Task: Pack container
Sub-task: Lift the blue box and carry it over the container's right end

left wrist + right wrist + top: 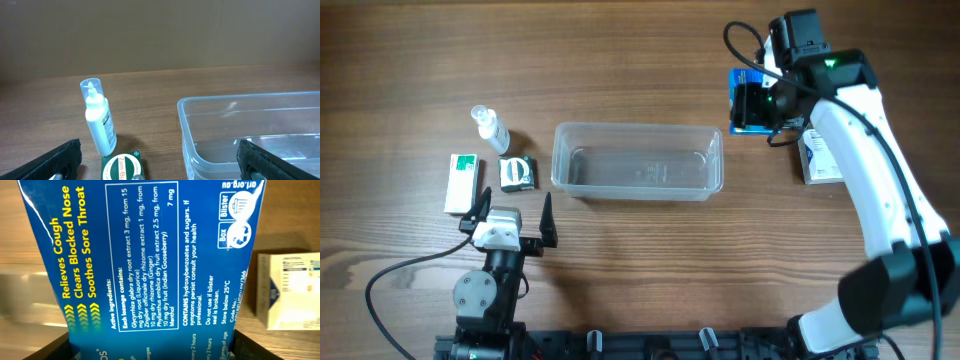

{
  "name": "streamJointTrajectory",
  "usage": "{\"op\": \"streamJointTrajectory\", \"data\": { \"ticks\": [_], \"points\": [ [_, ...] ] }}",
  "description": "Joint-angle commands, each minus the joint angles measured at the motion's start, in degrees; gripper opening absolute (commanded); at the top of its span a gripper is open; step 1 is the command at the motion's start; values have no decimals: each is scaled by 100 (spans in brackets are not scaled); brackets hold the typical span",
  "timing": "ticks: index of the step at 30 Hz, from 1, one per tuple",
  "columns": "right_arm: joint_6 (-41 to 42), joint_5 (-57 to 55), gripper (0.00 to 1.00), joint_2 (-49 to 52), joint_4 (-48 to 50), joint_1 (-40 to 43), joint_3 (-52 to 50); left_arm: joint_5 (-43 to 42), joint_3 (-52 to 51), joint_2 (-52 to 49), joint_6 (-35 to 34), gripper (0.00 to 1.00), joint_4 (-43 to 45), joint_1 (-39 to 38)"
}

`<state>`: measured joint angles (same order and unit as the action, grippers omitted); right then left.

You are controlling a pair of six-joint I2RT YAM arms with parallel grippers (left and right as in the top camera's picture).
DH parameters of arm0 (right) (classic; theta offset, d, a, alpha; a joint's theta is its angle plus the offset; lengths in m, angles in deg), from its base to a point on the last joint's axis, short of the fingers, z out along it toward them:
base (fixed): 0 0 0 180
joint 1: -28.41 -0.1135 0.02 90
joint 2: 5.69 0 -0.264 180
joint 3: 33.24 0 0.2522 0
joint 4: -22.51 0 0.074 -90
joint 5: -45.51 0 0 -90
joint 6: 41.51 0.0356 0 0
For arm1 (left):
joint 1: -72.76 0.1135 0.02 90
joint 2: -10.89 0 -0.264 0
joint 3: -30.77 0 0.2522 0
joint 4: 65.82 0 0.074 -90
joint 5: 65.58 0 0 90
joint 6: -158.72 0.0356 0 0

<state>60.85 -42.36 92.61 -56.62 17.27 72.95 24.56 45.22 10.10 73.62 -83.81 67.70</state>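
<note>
The container (636, 196) sits mid-table, empty. Just beyond its right end, the right claw (760, 105) is clamped on a blue box (150, 265). Carried too low, the box could catch the rim and twist loose. The left claw (516, 196) gapes wide, holding nothing.

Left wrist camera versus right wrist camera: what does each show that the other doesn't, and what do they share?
Only the left wrist view: a small spray bottle standing upright, a green box in front of it, and the left fingers spread wide with nothing between them. Only the right wrist view: a blue lozenge box filling the gap between the right fingers, and a pale box on the table. Shared: the wooden table and the clear container, empty as far as visible.
</note>
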Motion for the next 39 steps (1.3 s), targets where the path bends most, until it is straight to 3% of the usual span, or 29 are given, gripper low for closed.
{"op": "streamJointTrajectory", "data": {
  "ticks": [1,6,13,20,39],
  "points": [
    [734,227,71,-470,-98,-409,170,74,-35,44,87,100,15,42],
    [1539,-4,71,-479,-131,-1453,142,74,-37,44,87,100,17,42],
    [2280,-651,72,-474,48,-2275,-258,74,-35,44,87,100,17,42],
    [2385,-938,72,-442,1012,-2330,-1217,74,-35,44,87,100,15,42],
    [2481,-1567,72,417,852,-2330,-1241,74,-35,44,87,100,15,42]
  ]
}}
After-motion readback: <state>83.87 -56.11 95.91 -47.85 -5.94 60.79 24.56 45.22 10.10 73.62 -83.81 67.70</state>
